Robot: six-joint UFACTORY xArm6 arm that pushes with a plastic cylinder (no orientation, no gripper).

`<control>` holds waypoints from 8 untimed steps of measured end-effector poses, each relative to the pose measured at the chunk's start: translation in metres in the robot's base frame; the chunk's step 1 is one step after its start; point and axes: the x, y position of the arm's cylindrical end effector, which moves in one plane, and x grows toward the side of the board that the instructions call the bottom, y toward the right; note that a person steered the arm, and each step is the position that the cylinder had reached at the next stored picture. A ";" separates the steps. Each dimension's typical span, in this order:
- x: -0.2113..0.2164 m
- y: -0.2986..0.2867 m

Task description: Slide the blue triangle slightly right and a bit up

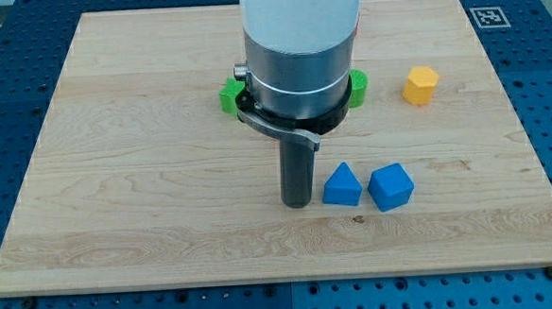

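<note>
The blue triangle (342,185) lies on the wooden board (114,135), below the view's centre, close beside the blue cube (391,186) on its right. My tip (297,203) stands just left of the blue triangle, close to or touching its left side. The arm's wide grey-and-white body rises above the rod and hides the middle of the board.
A yellow block (421,84) sits toward the upper right. Slivers of the green star (227,95) and the green cylinder (358,86) show on either side of the arm. A fiducial tag (488,17) is at the board's top right corner.
</note>
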 end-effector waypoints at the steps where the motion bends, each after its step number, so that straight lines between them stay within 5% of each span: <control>1: 0.000 0.000; 3: 0.029 0.003; 8: 0.004 0.069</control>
